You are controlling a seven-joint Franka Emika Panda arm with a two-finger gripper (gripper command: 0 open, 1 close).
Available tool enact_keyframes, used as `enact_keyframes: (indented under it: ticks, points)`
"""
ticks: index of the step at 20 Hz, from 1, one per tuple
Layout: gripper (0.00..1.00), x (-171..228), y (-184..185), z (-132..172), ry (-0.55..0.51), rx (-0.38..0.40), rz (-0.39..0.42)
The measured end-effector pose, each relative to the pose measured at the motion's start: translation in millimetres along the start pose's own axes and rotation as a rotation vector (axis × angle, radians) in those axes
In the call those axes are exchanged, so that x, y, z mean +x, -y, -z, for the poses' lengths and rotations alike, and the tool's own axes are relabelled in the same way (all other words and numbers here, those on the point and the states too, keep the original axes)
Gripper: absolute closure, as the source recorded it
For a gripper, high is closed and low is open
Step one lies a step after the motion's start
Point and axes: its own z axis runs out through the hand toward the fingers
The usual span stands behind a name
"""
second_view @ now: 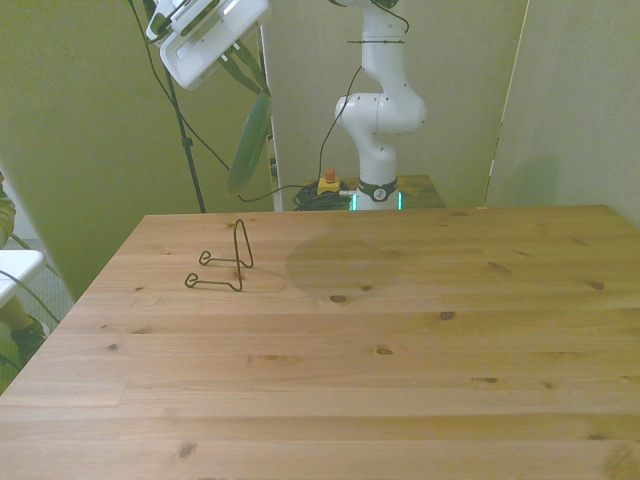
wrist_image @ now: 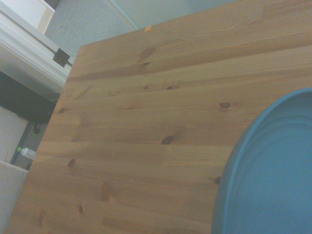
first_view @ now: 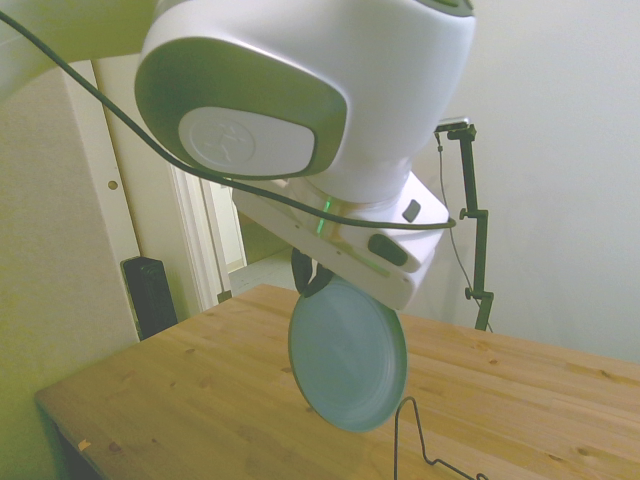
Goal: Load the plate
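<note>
High above the tabletop's far corner on the front view's left, the white two-finger gripper (second_view: 243, 78) hangs in the air with the round, matte grey-green dinner plate (second_view: 249, 142) held at the plate's upper rim. Its dark fingers (first_view: 305, 272) are closed thinly on that rim in the side view, where the plate (first_view: 349, 354) hangs almost on edge, tilted, with its hollow face turned toward that camera. No part of the plate touches the wood; it is clear of the tabletop in both the side and front views.

Below the plate and a little toward the front view's left, the thin black wire stand (second_view: 222, 265) sits on the pale wooden table (second_view: 400, 340), near the far left corner of the tabletop as the front view shows it. It has one upright loop and two low prongs lying flat on the boards. In the side view the top of that loop (first_view: 412, 440) rises just beside the plate's lower rim, but the two are apart.

Close up from the wrist, the plate's rim and ringed inner face (wrist_image: 273, 170) fill one corner, bluish and soft in focus, with knotty planks (wrist_image: 146, 126) and the tabletop's edge beyond.

Farther right in the front view, the white arm's base (second_view: 378, 165) stands behind the far edge of the tabletop, with a small yellow box topped by a red button (second_view: 327, 183) just beside it.
</note>
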Motion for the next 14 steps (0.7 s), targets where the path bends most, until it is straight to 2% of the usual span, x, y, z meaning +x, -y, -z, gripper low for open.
enact_keyframes:
  ticks: [6,14]
  points:
    - [1.00,29,-18,23,-0.002,0.047,-0.026]
    - [1.00,65,-44,32,0.010,0.069,-0.032]
